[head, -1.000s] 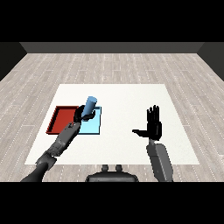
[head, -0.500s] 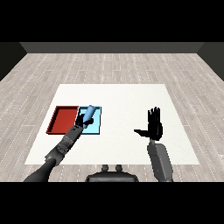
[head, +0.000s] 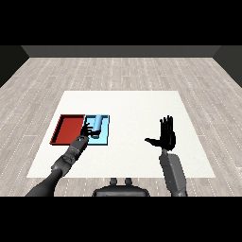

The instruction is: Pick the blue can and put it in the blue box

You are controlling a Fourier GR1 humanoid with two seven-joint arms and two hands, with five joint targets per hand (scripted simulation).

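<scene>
The blue can [head: 97,124] lies on its side inside the light blue tray [head: 104,136], along the tray's middle. My left hand [head: 86,129] rests just left of the can, over the border between the two trays. Its fingers are spread and the thumb crosses the can's near part. My right hand [head: 167,137] is held upright over the right part of the table, fingers straight and thumb out to the left, with nothing in it.
The red tray [head: 69,130] lies directly left of the blue one, touching it. Both trays sit on the left side of the white table [head: 132,108]. My left forearm [head: 66,160] comes up from the lower left towards the trays.
The left hand has lowered the can from above the trays down into the blue tray, where it now lies flat, and the fingers have come off it. The right hand has not moved.
</scene>
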